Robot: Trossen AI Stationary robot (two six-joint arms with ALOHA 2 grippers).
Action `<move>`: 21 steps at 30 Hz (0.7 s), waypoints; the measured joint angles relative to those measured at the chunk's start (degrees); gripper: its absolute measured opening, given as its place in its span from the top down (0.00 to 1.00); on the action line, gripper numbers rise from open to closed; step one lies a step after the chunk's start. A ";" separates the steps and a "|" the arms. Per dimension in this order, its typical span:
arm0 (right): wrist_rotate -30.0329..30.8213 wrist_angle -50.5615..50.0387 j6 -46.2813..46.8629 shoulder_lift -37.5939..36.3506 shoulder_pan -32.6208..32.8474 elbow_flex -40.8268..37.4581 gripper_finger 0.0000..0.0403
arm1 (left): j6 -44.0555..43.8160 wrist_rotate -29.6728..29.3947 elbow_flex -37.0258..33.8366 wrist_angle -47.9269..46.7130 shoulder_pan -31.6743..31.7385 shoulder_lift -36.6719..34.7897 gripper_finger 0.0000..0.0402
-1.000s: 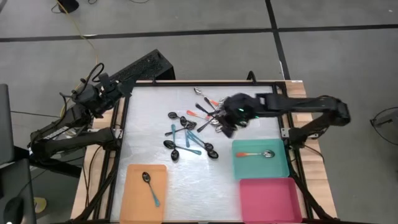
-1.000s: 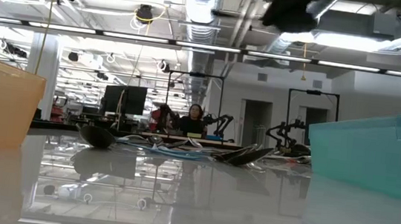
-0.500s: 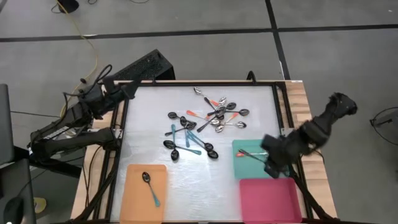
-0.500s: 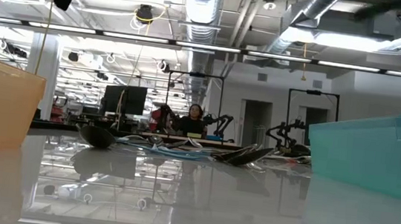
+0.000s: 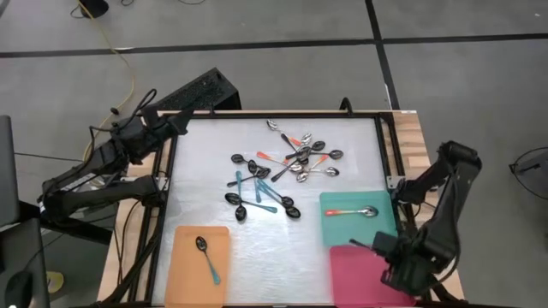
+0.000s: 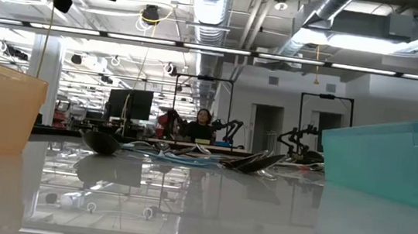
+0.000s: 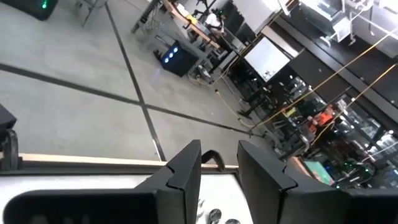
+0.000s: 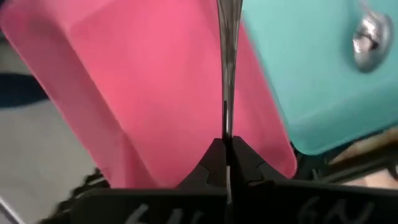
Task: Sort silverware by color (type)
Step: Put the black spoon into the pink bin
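Just above the pink tray [image 8: 124, 81], the right gripper [image 8: 227, 149] pinches a plain metal spoon [image 8: 227, 56] by its handle, the handle reaching forward from its closed fingertips.

Grey floor [image 5: 282, 26] with dark seam lines surrounds the worktop [image 5: 205, 205]. Beyond it lies an open hall with exposed ceiling ducts [image 6: 213, 1], strip lights [image 6: 357, 43] and desks with monitors [image 6: 129, 102], where a person [image 6: 202, 122] sits.
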 joint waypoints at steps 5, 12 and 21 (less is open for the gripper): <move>-0.53 6.17 -6.06 4.80 0.00 0.00 0.99 | -0.77 0.15 0.00 -0.01 0.02 1.27 0.77; -0.53 15.34 -9.76 7.10 0.22 -3.13 0.99 | -1.07 0.19 0.00 -0.01 0.01 3.25 0.77; -0.92 24.10 -6.00 2.55 2.70 -13.91 0.99 | -1.47 0.16 0.00 0.25 0.00 5.72 0.77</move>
